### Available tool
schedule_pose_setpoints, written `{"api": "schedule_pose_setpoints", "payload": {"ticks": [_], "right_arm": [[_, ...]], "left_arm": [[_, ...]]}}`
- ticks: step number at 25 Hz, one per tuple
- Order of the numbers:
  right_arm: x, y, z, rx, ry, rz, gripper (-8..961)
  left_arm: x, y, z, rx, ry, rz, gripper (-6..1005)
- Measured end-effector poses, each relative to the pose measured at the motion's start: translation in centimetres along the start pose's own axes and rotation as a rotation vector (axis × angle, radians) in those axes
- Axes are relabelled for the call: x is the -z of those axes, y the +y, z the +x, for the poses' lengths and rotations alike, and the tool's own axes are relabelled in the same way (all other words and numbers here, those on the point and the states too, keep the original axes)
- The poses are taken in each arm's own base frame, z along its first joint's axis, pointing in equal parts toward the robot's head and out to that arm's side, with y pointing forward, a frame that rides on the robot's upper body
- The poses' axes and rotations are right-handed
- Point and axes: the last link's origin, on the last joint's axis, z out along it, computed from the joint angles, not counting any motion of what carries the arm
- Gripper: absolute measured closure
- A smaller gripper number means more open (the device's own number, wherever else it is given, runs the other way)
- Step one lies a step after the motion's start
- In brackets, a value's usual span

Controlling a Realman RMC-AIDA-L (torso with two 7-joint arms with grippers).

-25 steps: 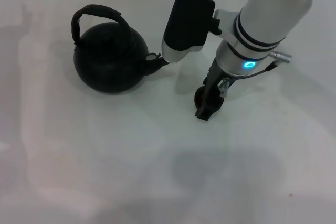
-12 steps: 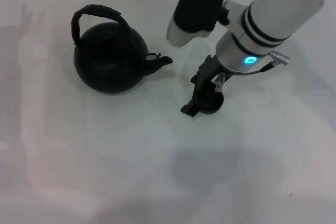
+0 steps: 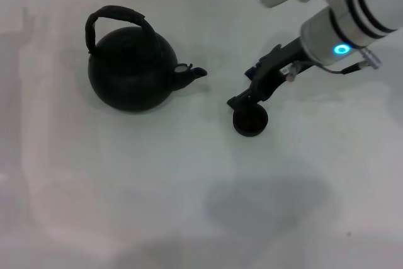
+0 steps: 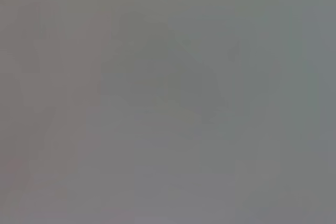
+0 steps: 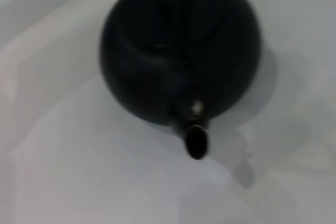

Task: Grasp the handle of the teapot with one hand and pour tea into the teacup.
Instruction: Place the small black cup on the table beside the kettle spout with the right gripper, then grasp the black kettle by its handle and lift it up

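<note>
The round matte-black teapot [image 3: 129,75] stands on the white table at the left, its stubby spout [image 3: 192,74] pointing right. Its arched wrapped handle [image 3: 116,12] stands free over the body. The tiny dark teacup [image 3: 250,122] stands alone on the table, right of the spout. My right gripper [image 3: 244,87] hangs open and empty just above and behind the cup, apart from it. The right wrist view shows the teapot [image 5: 178,51] with its spout [image 5: 195,140] towards the camera. The left gripper does not show; the left wrist view is plain grey.
The white tabletop [image 3: 126,187] spreads around both objects. My right arm [image 3: 352,23] reaches in from the upper right corner, over the table's far right part.
My right gripper has lifted off the teacup and drawn back up and to the right. The cup stays on the table. The teapot has not moved.
</note>
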Motion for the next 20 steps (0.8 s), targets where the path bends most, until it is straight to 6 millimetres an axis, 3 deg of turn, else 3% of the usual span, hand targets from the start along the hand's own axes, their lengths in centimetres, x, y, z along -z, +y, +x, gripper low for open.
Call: {"api": "schedule_pose_setpoints", "payload": {"ticks": [8, 16, 20], "right_arm": [[1.3, -3.5, 2.6, -0.173, -0.161, 0.03, 108], [1.9, -6.7, 5.3, -0.386, -0.586, 0.077, 109], [2.0, -8.2, 6.6, -0.465, -0.759, 0.199, 109]], "left_arm": [[-0.2, -0.4, 0.1, -0.022, -0.004, 0.004, 112], [-0.1, -0.5, 0.0, -0.021, -0.007, 0.009, 112], [0.1, -0.7, -0.1, -0.019, -0.011, 0.014, 111]]}}
